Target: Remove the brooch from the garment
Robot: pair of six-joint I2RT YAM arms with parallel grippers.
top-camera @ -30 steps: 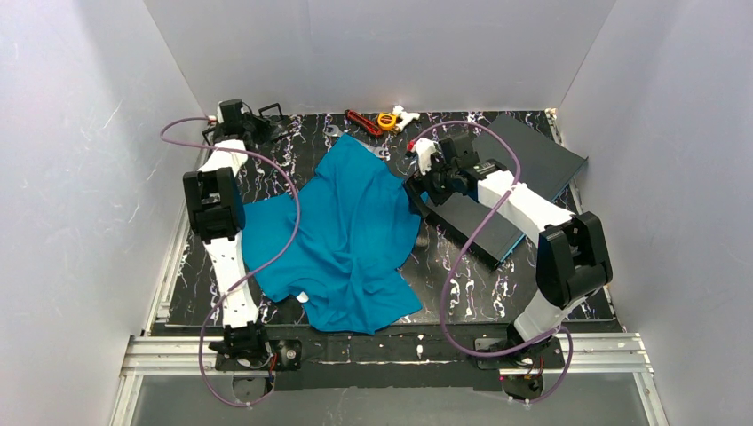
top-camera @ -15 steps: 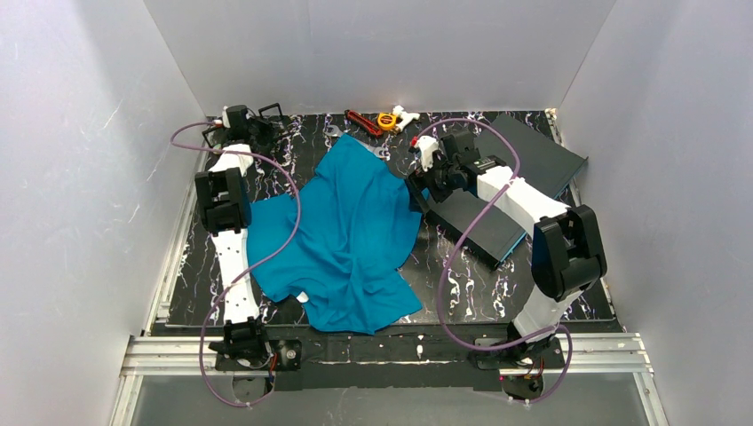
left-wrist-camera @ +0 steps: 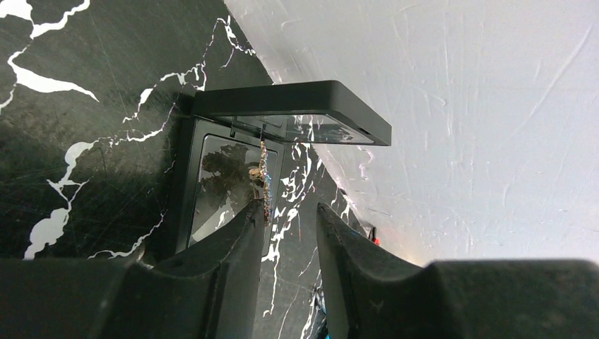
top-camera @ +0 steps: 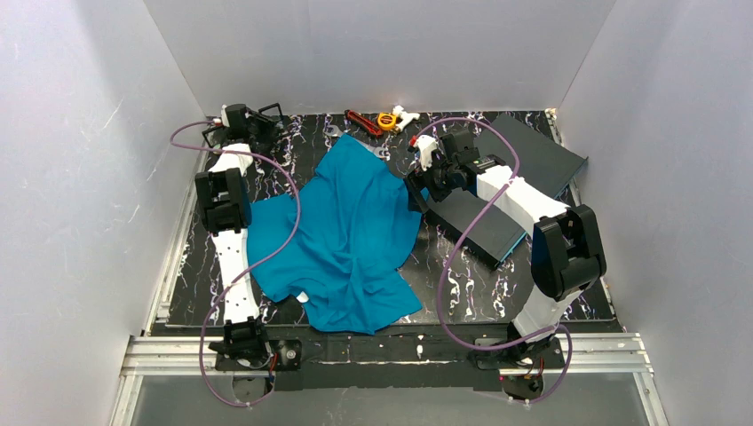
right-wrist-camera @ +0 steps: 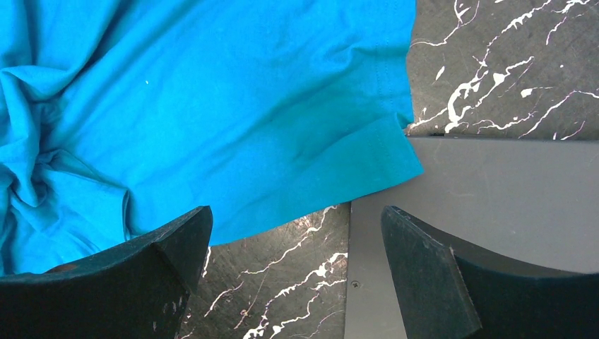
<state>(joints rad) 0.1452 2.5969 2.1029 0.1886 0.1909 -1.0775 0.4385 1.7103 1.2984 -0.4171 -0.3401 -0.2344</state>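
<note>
- Teal garment (top-camera: 346,240) rumpled mid-tabletop (top-camera: 462,284).
- At its 2 o'clock edge, right fingers (top-camera: 416,191) wide apart over hem and grey board (top-camera: 484,226).
- At tabletop's 10 o'clock, left fingers (left-wrist-camera: 325,222) slightly apart above open black box (left-wrist-camera: 212,169).
- Brooch (left-wrist-camera: 263,176) at one fingertip; contact unclear.

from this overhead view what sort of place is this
Probably a lab robot cell: plain white walls box in a marbled black tabletop, with the left arm and right arm bolted to a metal rail.
</note>
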